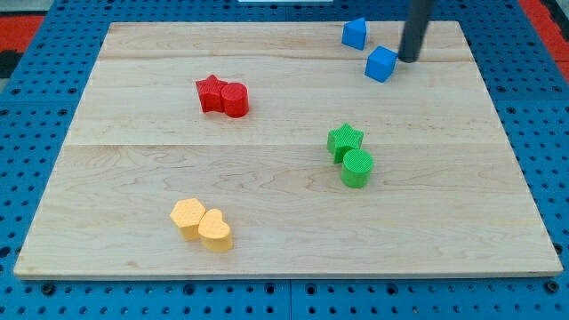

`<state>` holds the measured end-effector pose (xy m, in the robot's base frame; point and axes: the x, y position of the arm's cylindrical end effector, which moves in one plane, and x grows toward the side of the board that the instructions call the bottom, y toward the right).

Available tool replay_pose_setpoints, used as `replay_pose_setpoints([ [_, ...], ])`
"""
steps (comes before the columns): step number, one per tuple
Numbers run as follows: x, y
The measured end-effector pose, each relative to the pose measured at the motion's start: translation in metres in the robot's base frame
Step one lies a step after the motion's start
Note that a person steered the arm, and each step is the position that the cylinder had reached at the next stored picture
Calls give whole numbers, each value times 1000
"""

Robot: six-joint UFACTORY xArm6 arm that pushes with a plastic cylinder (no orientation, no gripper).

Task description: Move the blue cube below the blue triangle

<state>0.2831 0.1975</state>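
No gripper on this rig, so nothing to open or close: just the rod, and my tip (410, 59) sits at the view's top right, just beside the blue cube (380, 64) on its right, touching or near-touching; can't tell which. Blue cube is near the top edge of the tabletop (267, 169), down and to the right of the blue triangle (355, 34), a small gap between them. So it's already lower in the view but offset right; my read is it needs a short nudge toward the view's left to sit squarely below the triangle. Handling guess: small rigid block, light, slides easily on the smooth wood, likely to spin if hit off-centre. No grasp possible; contact the middle of its right face and push straight. Risk: overshoot or clipping the triangle. Elsewhere: red star (211, 92) touching red cylinder (236, 100), green star (345, 140) against green cylinder (356, 168), two yellow blocks (201, 224) at bottom left, all well apart from this.
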Motion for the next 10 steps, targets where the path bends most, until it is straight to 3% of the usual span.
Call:
replay_pose_setpoints([
  [3, 19, -96],
  [4, 46, -99],
  [5, 41, -141],
  [7, -6, -141],
  [10, -13, -138],
])
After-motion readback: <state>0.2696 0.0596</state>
